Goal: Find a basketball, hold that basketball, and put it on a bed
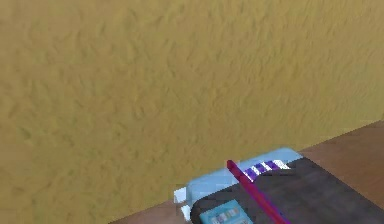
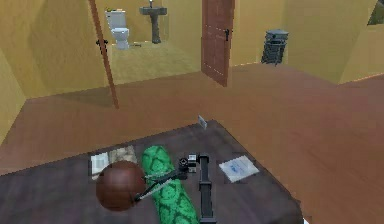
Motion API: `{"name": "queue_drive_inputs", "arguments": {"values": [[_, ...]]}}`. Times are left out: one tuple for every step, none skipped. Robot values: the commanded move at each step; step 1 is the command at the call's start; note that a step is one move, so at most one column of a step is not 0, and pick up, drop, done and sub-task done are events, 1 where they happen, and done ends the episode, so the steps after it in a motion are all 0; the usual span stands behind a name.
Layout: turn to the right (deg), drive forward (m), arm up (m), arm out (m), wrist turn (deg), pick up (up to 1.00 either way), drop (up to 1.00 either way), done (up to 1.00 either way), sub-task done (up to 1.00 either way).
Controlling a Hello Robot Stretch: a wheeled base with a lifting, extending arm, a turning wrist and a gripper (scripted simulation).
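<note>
Brown and round, the basketball [image 2: 121, 186] is seen at the far end of the gripper [image 2: 150, 186], over the dark grey bed [image 2: 60, 195]. Whether it is held or merely resting there cannot be told. A green patterned bolster [image 2: 170, 198] lies right beside the gripper, and a pale book [image 2: 238, 168] lies apart on the gripper's other side. If released carelessly, the basketball could be sent rolling off the bed, and the bolster could be dragged during withdrawal.
</note>
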Motion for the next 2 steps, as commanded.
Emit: {"name": "queue_drive_inputs", "arguments": {"values": [[0.0, 0.00, -0.32, 0.00, 0.0, 0.00, 0.00, 0.00, 0.00], [0.0, 0.00, 0.00, 0.00, 0.0, 0.00, 1.00, 0.00, 0.00]]}}
